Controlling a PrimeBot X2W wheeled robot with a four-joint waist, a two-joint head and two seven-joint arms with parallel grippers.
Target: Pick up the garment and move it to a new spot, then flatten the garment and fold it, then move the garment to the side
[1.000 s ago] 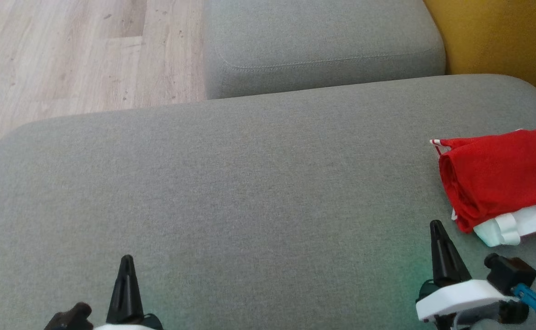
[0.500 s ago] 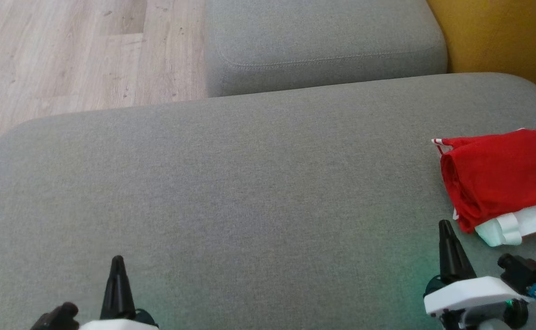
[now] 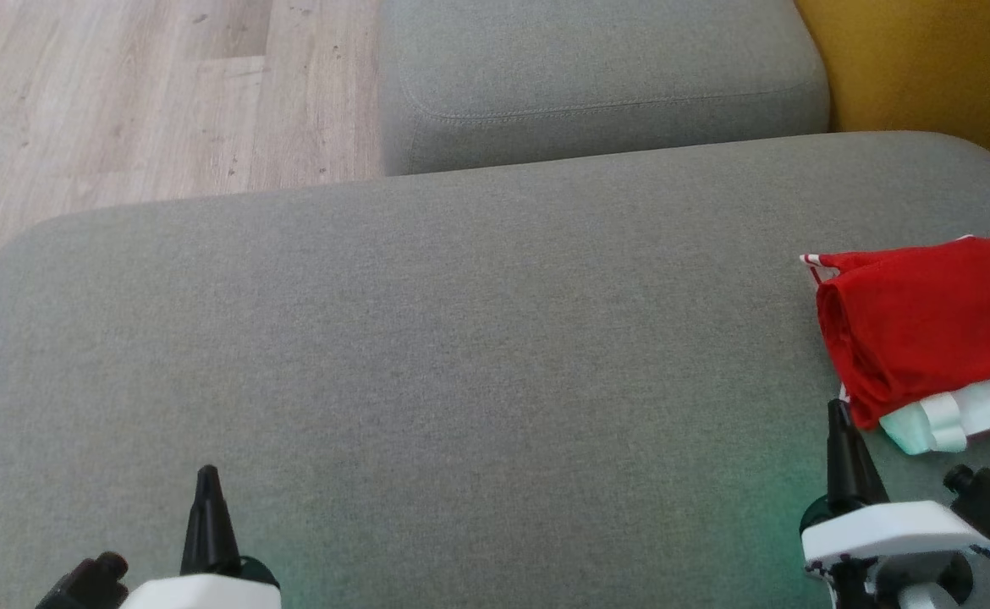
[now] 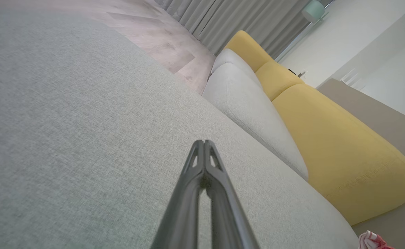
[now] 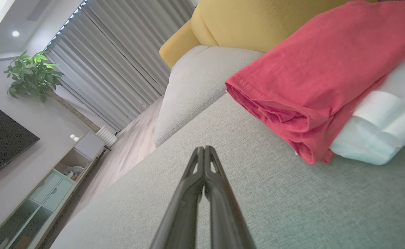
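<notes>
Our right gripper (image 3: 838, 408) has drifted toward the grey seat cushion's (image 3: 461, 338) right edge, tip now just beside the folded red garment (image 3: 926, 321) lying there; our left gripper (image 3: 206, 472) edged left. Both are pinched together, empty. The garment already lies folded and aside, as the task wants

**sofa_q:** Where's the head cam looking from?

**botwatcher:** Up high, facing forward and down over the grey seat cushion (image 3: 461, 338), wood floor (image 3: 123, 101) top left.

**sofa_q:** And the wrist cams?

**botwatcher:** Both low, skimming that same cushion. Left one faces the yellow backrest (image 4: 327, 138) from further off; right one's really close to the red garment (image 5: 320, 69), which the head cam catches at its right edge.
</notes>
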